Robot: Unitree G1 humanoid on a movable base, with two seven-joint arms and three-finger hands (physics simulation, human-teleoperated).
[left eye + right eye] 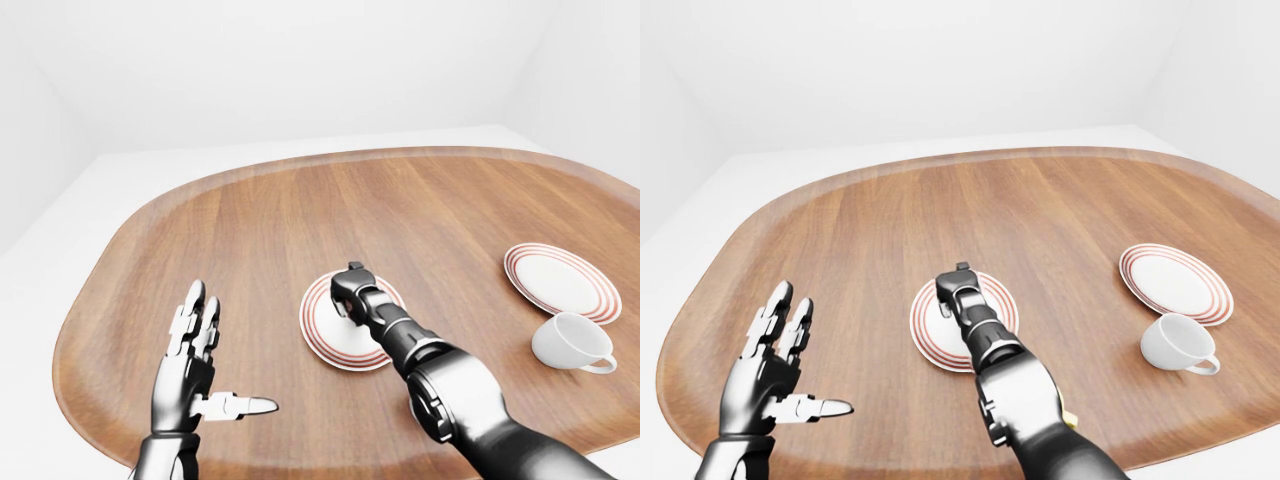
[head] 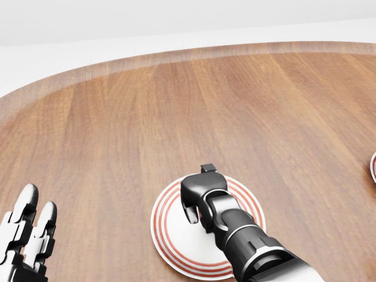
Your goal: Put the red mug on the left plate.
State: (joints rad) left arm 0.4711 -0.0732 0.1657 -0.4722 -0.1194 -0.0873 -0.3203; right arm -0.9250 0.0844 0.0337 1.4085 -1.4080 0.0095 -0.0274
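The left plate point(image 2: 170, 235), white with red rings, lies low in the middle of the head view. My right hand point(image 2: 197, 202) hangs over its centre with the fingers curled downward. Only a sliver of the red mug point(image 1: 344, 309) shows under the palm in the left-eye view; the hand hides the rest, so I cannot tell whether it touches the plate. My left hand point(image 1: 195, 350) is raised at the lower left with fingers spread and nothing in it, well apart from the plate.
A second red-ringed plate point(image 1: 560, 280) lies at the right of the wooden table point(image 1: 260, 230), with a white mug point(image 1: 570, 342) just below it. The table's rounded edge runs close under my left hand.
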